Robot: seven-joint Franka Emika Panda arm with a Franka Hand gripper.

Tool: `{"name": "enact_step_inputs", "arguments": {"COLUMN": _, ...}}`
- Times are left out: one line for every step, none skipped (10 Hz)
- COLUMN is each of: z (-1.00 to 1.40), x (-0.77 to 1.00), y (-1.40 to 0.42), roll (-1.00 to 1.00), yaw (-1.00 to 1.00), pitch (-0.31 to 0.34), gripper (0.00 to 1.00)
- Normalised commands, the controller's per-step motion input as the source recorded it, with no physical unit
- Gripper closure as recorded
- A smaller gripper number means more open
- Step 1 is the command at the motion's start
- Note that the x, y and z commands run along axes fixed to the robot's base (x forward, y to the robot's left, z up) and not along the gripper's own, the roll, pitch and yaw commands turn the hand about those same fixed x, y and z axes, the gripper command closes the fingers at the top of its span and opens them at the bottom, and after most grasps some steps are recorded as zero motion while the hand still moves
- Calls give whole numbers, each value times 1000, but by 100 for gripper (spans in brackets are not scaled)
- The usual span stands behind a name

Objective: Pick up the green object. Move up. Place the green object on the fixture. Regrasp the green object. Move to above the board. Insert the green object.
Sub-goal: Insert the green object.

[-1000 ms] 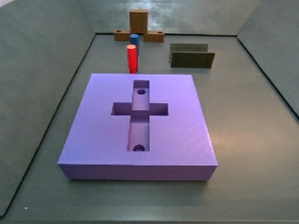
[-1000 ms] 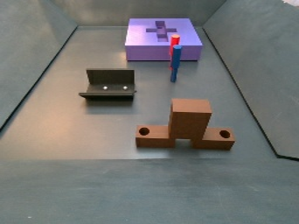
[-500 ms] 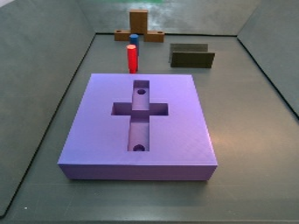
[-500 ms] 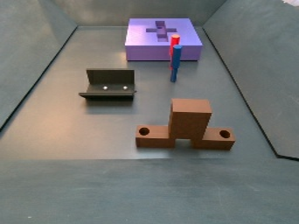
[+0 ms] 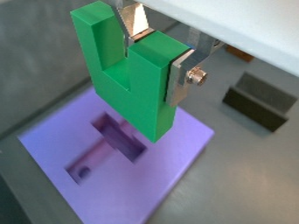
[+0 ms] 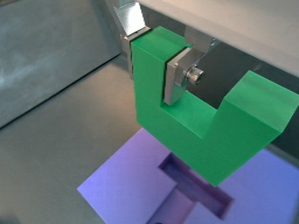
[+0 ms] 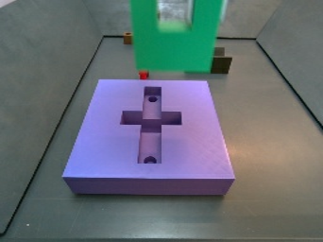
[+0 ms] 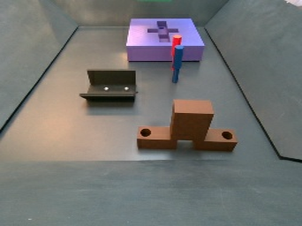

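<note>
Status: my gripper (image 5: 160, 54) is clamped on one prong of the green object (image 5: 131, 77), silver finger plates (image 5: 184, 77) pressed against that prong's sides, with the piece hanging in the air above the board (image 5: 176, 153). Both wrist views show the purple slab and its cross-shaped recess (image 5: 117, 138) directly beneath the piece, not touching it. In a side view the green object (image 7: 177, 38) looms blurred above the board's far edge (image 7: 151, 83); in a side view the fixture (image 8: 109, 86) stands empty, well apart from the board (image 8: 165, 41). I judge pickup, fixture placement and regrasp complete, and the move above the board essentially reached. Remaining: lowering and insertion into the recess.
</note>
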Motion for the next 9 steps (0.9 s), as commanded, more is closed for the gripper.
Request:
{"name": "enact_step_inputs", "arguments": {"z": -789, "x": -14, "y": 0, "roll": 197, "yaw": 320, "pitch": -144, "gripper": 100}}
{"name": "enact_step_inputs", "arguments": {"z": -720, "x": -217, "y": 0, "roll": 161, "yaw": 134, "pitch": -143, "gripper": 100}}
{"name": "enact_step_inputs", "arguments": {"z": -406, "x": 0, "y": -114, "roll": 86, "yaw": 69, "pitch": -69, "gripper": 100}}
{"name": "enact_step_inputs", "arguments": {"z": -360, "x": -43, "y": -66, "roll": 54, "yaw": 0, "pitch": -54, "gripper": 100}}
{"name": "enact_step_inputs", "arguments": {"z": -340, "x": -86, "y": 0, "roll": 0, "yaw": 0, "pitch": -53, "gripper": 100}}
{"name": "enact_step_inputs", "arguments": {"z": -171, "x": -106, "y": 0, "roll": 0, "yaw": 0, "pitch": 0, "gripper": 100}}
{"name": "enact_step_inputs", "arguments": {"z": -166, "x": -189, "y": 0, "roll": 69, "yaw": -9, "pitch": 13, "gripper": 100}}
{"name": "enact_step_inputs", "arguments": {"z": -200, "x": -34, "y": -26, "roll": 53, "yaw": 0, "pitch": 0, "gripper": 100}}
{"name": "enact_step_inputs", "arguments": {"z": -234, "x": 0, "y": -160, "roll": 20, "yaw": 0, "pitch": 0, "gripper": 100}}
